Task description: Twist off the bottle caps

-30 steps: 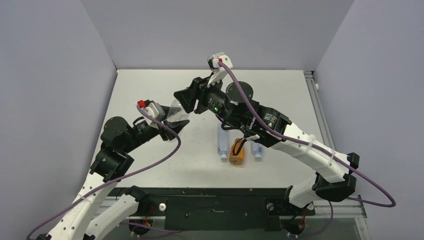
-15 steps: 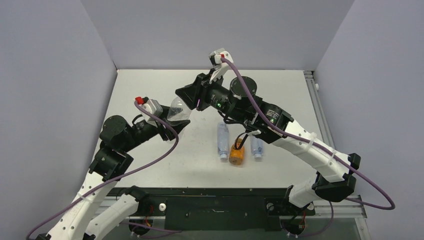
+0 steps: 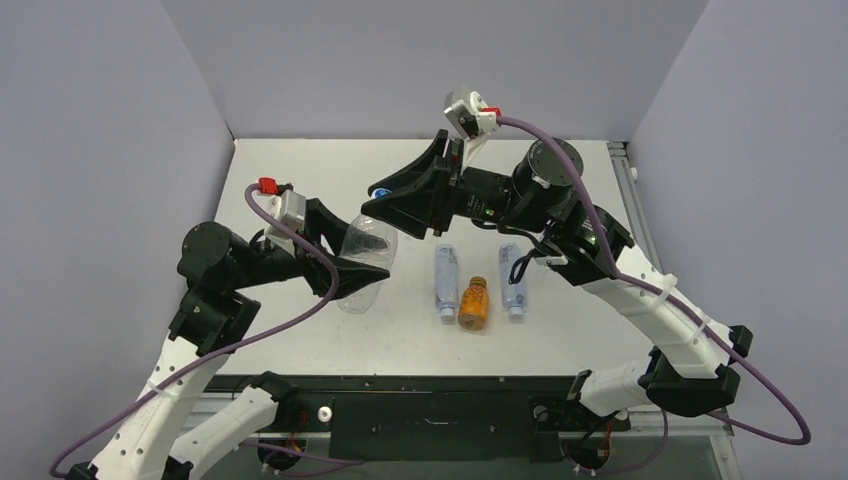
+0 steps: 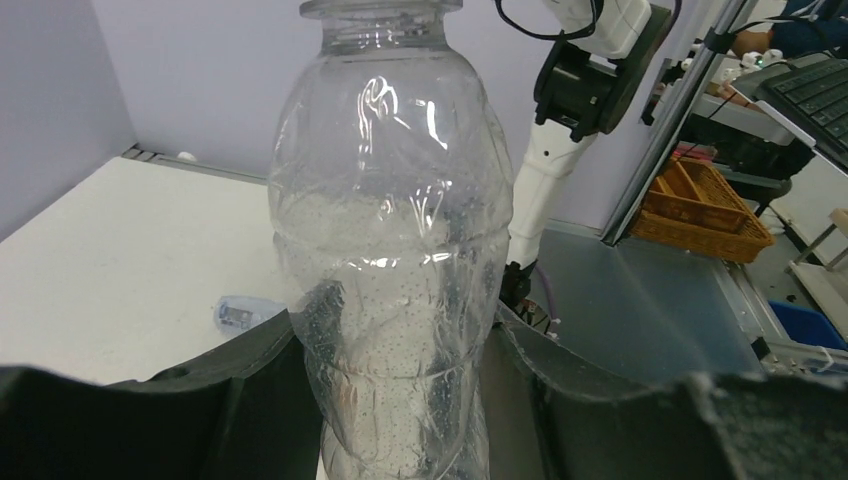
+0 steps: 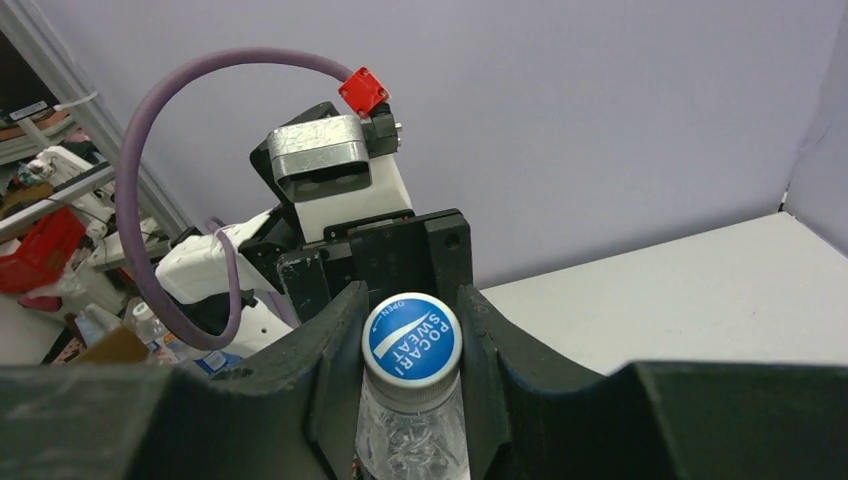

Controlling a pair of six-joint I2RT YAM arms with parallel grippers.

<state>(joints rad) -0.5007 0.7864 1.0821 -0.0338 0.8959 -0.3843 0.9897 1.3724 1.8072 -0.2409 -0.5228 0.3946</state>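
Overhead, shows left gripper [image 3: 356, 262] clamped on a tilted large clear bottle [image 3: 372, 240], right gripper [image 3: 383, 197] at its top, orange bottle [image 3: 474, 305] lying between two small clear bottles [image 3: 446, 282] on the table [image 3: 300, 170]. From left wrist, shows fingers [image 4: 240, 400] pressed into that bottle's waist. From right wrist, shows fingers [image 5: 335, 350] pinching its blue cap [image 5: 412, 338], seated on the neck.

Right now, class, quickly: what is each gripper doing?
Left gripper: closed on the clear bottle, holding its body.
Right gripper: closed around the blue cap on that bottle.
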